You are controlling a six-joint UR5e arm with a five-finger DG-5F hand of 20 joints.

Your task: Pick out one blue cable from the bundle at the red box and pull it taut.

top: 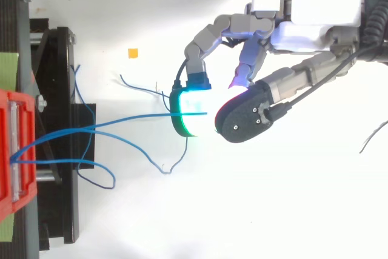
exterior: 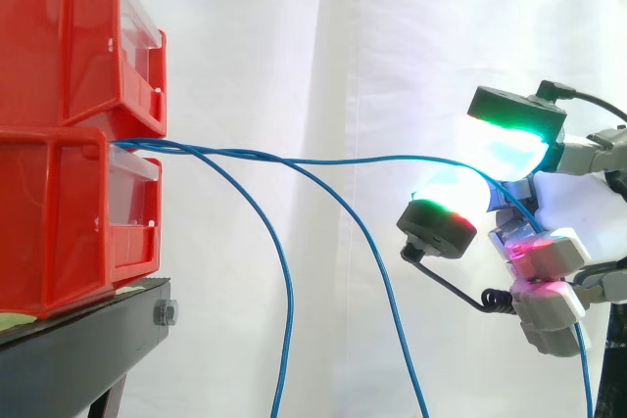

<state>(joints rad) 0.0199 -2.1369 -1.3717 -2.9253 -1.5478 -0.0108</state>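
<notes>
**Inspector:** State of the hand?

**Assessor:** The hand (exterior: 566,205) is closed in a pinch. Its green-glowing fingertips (exterior: 509,139) clamp 1 blue cable (exterior: 392,157) between them. The cable's tail drops away below the lower fingers.

**Inspector:** The cable's run?

**Assessor:** It leads away from the fingertips in a nearly straight line, with a slight sag, to the gap between 2 stacked red bins (exterior: 59,212).

**Inspector:** Beyond that?

**Assessor:** 2 slack blue cables (exterior: 290,291) leave the same gap and hang down between fingers and bins, clear of the pads. The bins sit on a black stand (exterior: 88,340), with a white curtain (exterior: 294,46) behind.
</notes>
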